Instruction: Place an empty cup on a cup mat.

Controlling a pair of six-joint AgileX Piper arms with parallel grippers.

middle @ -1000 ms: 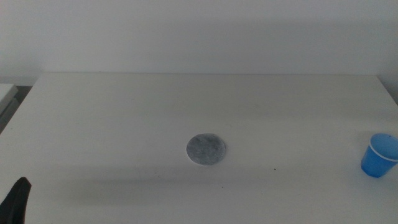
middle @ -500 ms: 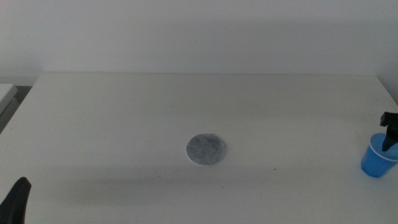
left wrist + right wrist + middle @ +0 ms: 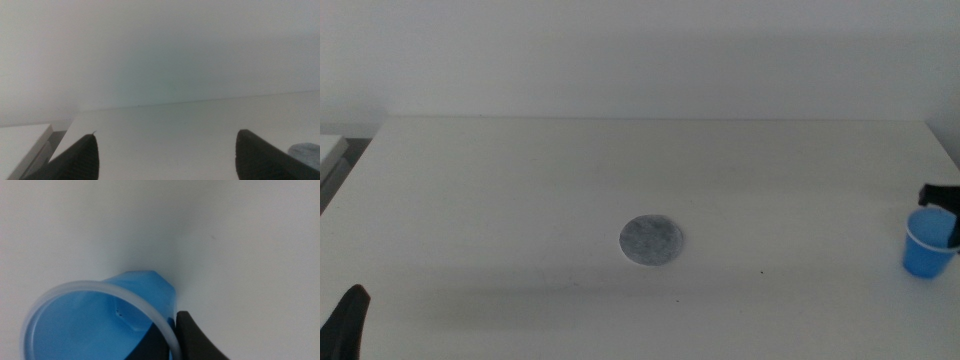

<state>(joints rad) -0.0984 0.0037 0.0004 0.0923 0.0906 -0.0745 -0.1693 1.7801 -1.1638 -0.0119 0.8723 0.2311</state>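
Observation:
The blue cup [image 3: 926, 247] stands at the table's far right edge; nothing shows inside it [image 3: 90, 330]. My right gripper [image 3: 948, 214] comes in from the right, shut on the cup's wall, one jaw inside the pale rim and one outside [image 3: 172, 326]. The cup mat [image 3: 651, 240], a round mottled grey disc, lies flat near the table's middle, far to the left of the cup. Its edge also shows in the left wrist view [image 3: 306, 150]. My left gripper [image 3: 348, 318] waits at the bottom left corner, open [image 3: 165, 145], holding nothing.
The white table [image 3: 520, 190] ends in a far edge against a pale wall. A pale ledge [image 3: 330, 150] sits off its left side. The cup stands close to the table's right edge.
The right gripper came in from the right, dropped over the cup's rim and closed on its wall. The cup has shifted slightly up in the picture. The left gripper has stayed put.

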